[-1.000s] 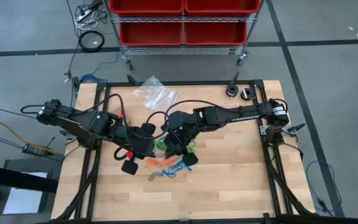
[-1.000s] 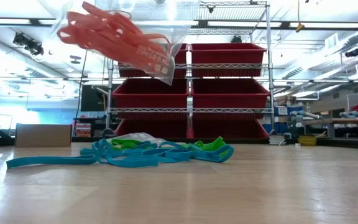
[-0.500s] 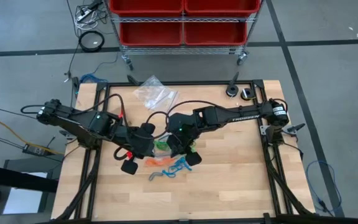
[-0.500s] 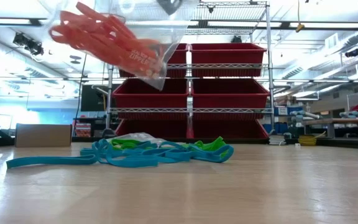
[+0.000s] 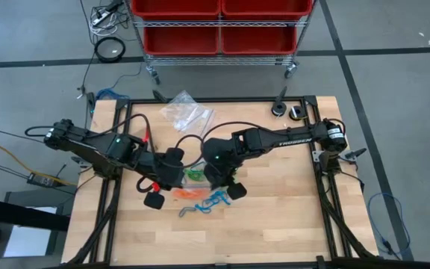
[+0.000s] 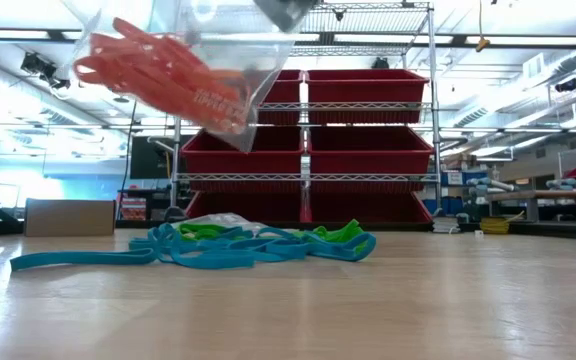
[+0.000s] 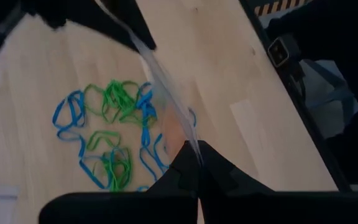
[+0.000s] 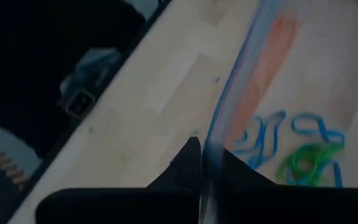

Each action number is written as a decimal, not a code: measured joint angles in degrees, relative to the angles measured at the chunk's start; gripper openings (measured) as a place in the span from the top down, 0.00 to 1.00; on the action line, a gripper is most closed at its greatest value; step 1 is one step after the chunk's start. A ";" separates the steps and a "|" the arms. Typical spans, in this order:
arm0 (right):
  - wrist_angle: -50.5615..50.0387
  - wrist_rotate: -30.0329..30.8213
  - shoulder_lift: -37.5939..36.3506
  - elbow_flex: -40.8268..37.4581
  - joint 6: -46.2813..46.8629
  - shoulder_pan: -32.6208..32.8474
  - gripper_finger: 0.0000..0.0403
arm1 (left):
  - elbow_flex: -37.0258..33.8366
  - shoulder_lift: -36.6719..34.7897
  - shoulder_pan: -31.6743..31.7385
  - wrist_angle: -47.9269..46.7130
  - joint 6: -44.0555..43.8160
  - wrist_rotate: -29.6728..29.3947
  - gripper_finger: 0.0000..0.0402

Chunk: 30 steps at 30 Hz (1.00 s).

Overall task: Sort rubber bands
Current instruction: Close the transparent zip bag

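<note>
Both arms met over the middle of the light wooden worktop (image 5: 275,217), sharing a clear plastic zip bag (image 6: 183,60) raised off the surface. Left end effector (image 7: 197,163) was pressed together on the bag's thin edge; right end effector (image 8: 205,163) likewise pinched the bag's blue-striped zip edge. Low view alone showed the bag hanging tilted in the air with a bunch of thin orange rubber bands (image 6: 158,72) inside it, well above the worktop; only a dark, blurred end effector tip could be made out there, at the top edge. High view hid the bag under the dark arms but showed an orange patch and loose bands just beside the two wrists, plus a second crumpled clear plastic bag (image 5: 186,112) lying apart toward the far edge. Loose thin blue rubber bands (image 7: 67,118) and thin green rubber bands (image 7: 118,99) lay tangled flat on the worktop below the held bag, clearest in the left wrist view; the right wrist view caught only a few of them past the bag's edge. Low view showed the same blue and green heap, with red plastic bins on a wire rack (image 6: 368,150) behind the worktop.
</note>
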 joint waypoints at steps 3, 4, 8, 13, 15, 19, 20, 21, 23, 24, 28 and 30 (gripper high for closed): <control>-1.98 1.93 0.00 0.00 0.15 0.06 0.99 | 0.00 0.00 -0.02 -0.59 -0.21 -0.04 1.00; -2.04 2.18 0.00 0.00 0.53 0.06 0.99 | 0.00 0.00 -0.02 -0.54 -0.23 -0.05 1.00; -2.35 0.24 0.00 0.00 1.67 0.06 0.98 | 0.00 0.00 -0.04 -0.64 -0.23 -0.03 1.00; -5.61 1.45 0.00 0.00 1.10 0.08 0.98 | -0.02 0.00 -0.04 -1.18 -0.66 -0.01 1.00; -8.04 3.55 0.00 0.00 0.38 0.18 0.99 | -0.02 0.00 -0.04 -1.85 -1.37 0.00 1.00; -8.04 4.03 0.00 -0.02 2.17 0.24 0.99 | -0.04 0.00 -0.04 -3.07 -1.54 0.01 1.00; -7.60 2.00 0.00 -0.02 2.35 0.22 0.99 | -0.04 0.00 -0.04 -3.02 -1.54 0.00 1.00; -7.01 0.10 0.00 -0.02 2.70 0.20 0.99 | -0.04 0.00 -0.04 -3.02 -1.54 -0.05 1.00; -5.95 -1.49 0.00 -0.02 3.14 0.19 0.97 | -0.04 0.00 -0.04 -3.02 -1.54 -0.08 1.00; -5.39 -1.68 0.00 -0.02 3.23 0.21 0.96 | -0.04 0.00 -0.04 -3.02 -1.54 -0.10 1.00; -1.78 -1.66 0.00 -0.02 3.43 0.13 0.89 | -0.04 0.00 -0.04 -3.00 -1.76 -0.10 1.00; 1.20 -1.33 0.00 -0.02 4.11 0.13 0.84 | -0.04 0.00 -0.04 -2.89 -1.78 -0.12 1.00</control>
